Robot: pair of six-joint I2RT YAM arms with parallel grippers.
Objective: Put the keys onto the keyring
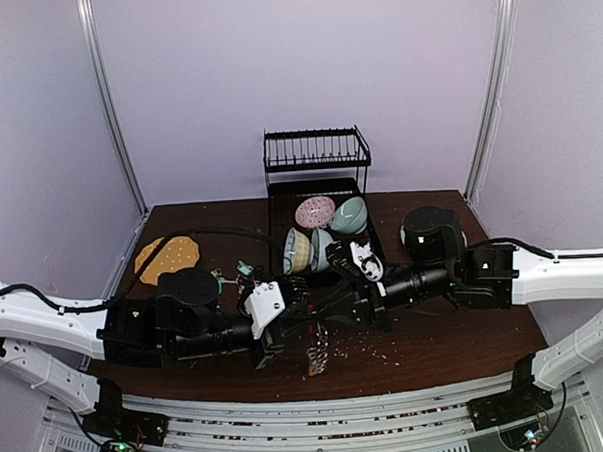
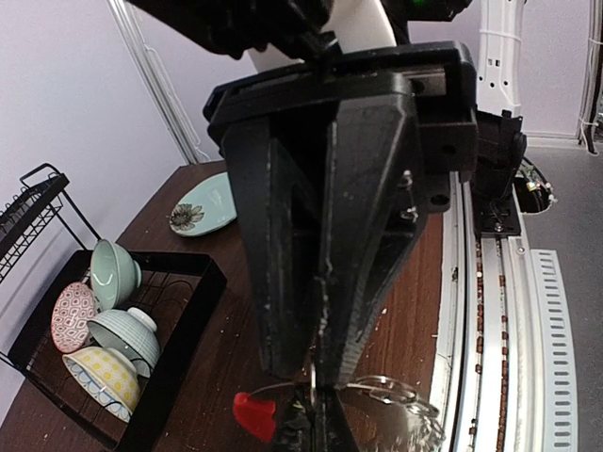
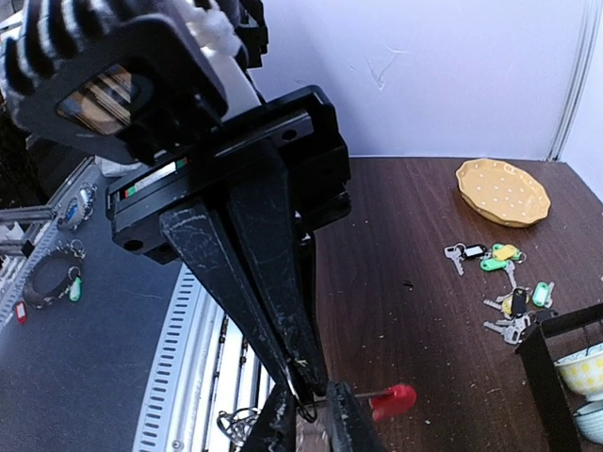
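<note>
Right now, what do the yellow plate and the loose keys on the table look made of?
Yellow plate: probably glazed ceramic, judging by its smooth speckled face and thick scalloped rim. Keys: silvery metal blades; the green and yellow tags look like plastic.

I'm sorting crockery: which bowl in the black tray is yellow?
The bowl lowest in the left wrist view; the other three are green, pink-patterned and striped grey.

Dark wooden table (image 1: 457, 344) bears keys (image 3: 513, 303), yellow plate (image 1: 167, 257), rack (image 1: 317, 165).
</note>
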